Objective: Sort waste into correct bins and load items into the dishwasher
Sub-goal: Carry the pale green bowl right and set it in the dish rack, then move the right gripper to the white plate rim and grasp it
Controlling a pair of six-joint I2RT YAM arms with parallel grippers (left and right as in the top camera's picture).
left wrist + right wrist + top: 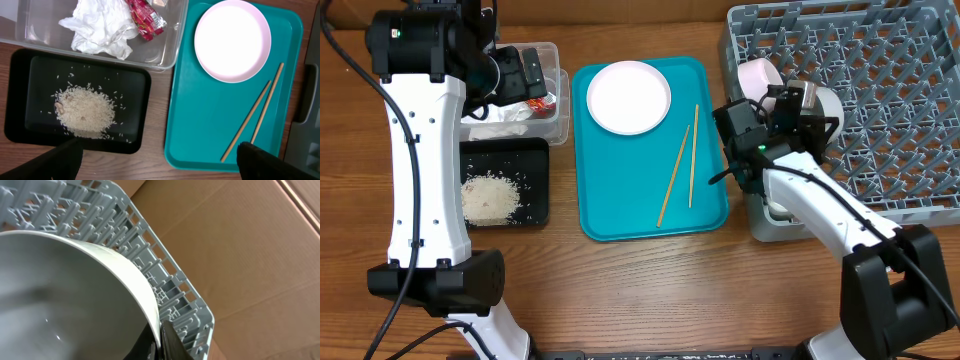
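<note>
– Right gripper (162,341), status?
– Closed on the rim of the round grey-white bowl (75,295), which is pinched between both fingers. Bowl is at the left side of the large grey plastic peg rack (880,100) and not yet let go. Whether it is seated between pegs: cannot tell.
– Left gripper (160,152)?
– Spread wide, holding nothing, hovering above the two bins.
– Done so far?
– Waste looks sorted. Crumpled white paper napkin (100,27) and small shiny red wrapper (145,17) lie in the clear rectangular plastic tub (170,55). Loose white rice grains (82,110) are heaped in the shallow black rectangular tray (20,100). Pinkish-white bowl (758,75) is in the rack, just beside the held one.
– Left to do?
– Pale pink round plate (628,97) and two thin wooden chopsticks (678,168) lie on the teal plastic tray (610,200), untouched. My estimate: loading is roughly half done.
– Hidden or unclear?
– Small white cup not confidently located. Something pale shows under the right forearm by the rack's near corner, mostly covered. Right wrist view is filled by bowl, rack and brown cardboard, so no table is visible there. Left fingertips are in view at the frame's bottom edge.
</note>
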